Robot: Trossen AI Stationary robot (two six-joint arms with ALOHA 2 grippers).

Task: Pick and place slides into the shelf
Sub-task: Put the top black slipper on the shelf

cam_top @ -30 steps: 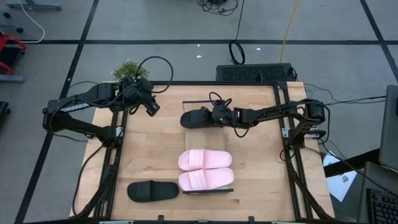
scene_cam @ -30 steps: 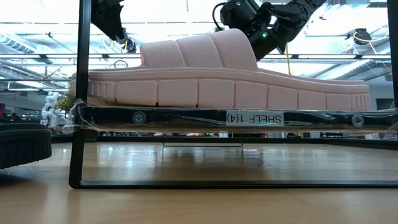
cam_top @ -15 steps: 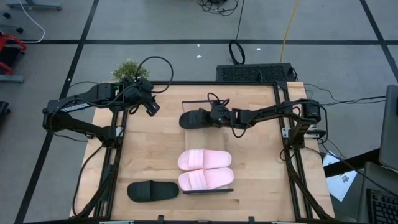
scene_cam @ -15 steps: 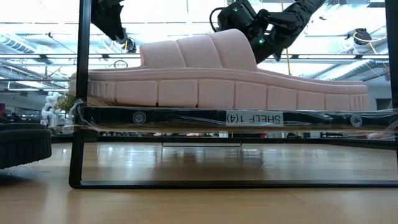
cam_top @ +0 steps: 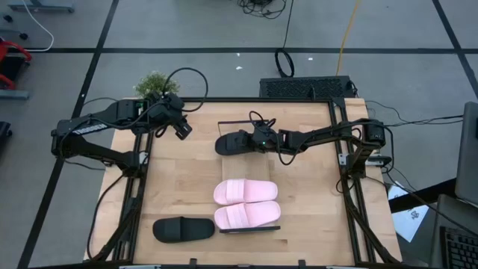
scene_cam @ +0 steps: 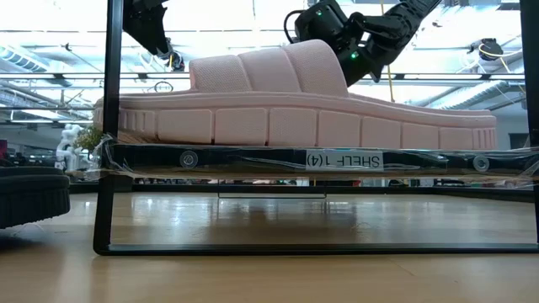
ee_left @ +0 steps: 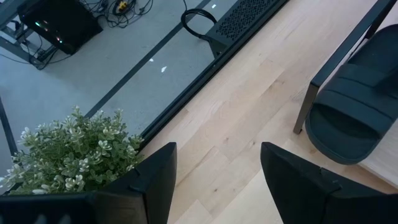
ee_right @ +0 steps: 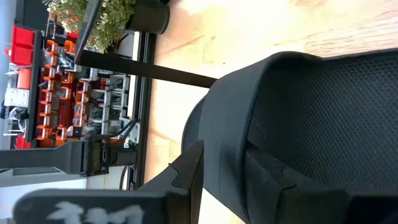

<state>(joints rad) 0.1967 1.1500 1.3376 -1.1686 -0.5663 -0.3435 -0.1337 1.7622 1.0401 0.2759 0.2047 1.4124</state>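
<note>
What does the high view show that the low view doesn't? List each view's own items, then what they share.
Only the high view: the second pale pink slide, the black slide held in the right pincer, and the plant. Only the low view: the shelf side-on with its "SHELF" label. Both: a pink slide on the shelf, the other black slide on the table, and the raised left pincer.

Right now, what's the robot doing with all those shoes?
It's putting slides on shelves. The right gripper holds a black slide by its strap at the far shelf. Two pink slides already sit on the near shelf. Another black slide lies on the table beside them, not picked up yet. The left gripper waits open near the little plant.
</note>
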